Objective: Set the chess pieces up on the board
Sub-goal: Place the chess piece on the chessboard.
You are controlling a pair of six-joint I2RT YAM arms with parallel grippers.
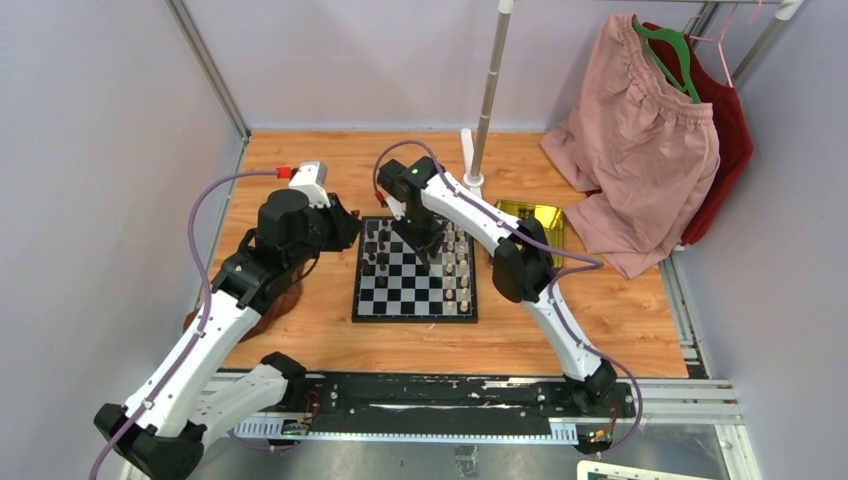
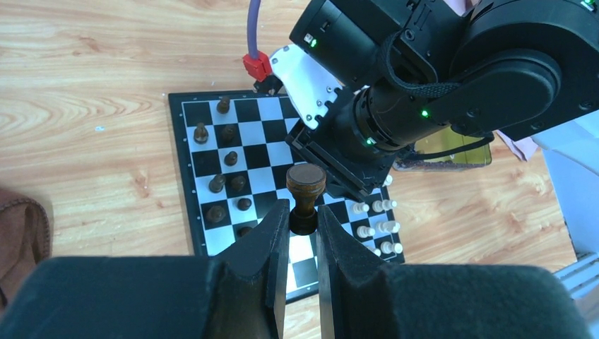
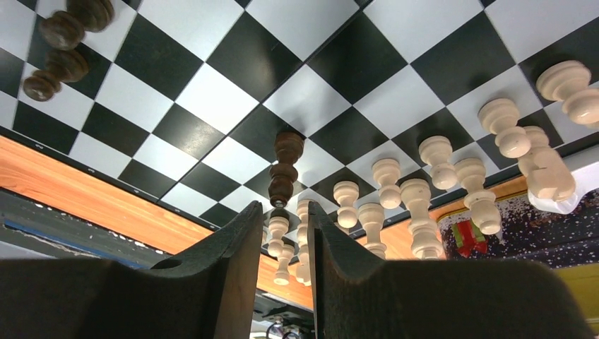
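Left wrist view: left gripper (image 2: 304,209) clenched on a dark brown chess piece (image 2: 305,185) above the board (image 2: 205,164). Right gripper (image 3: 285,212) released, its jaws parted beside a standing dark piece (image 3: 285,166).

Far middle of the board (image 1: 412,295) unseen beneath the right arm (image 1: 470,212).

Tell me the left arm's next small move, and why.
Probably carry the held dark piece a short way over the board and lower it onto a free square among the dark pieces. The left gripper is shut on it, its fellows stand along that one side, and the right arm fills the middle, so keeping to that side looks safest.
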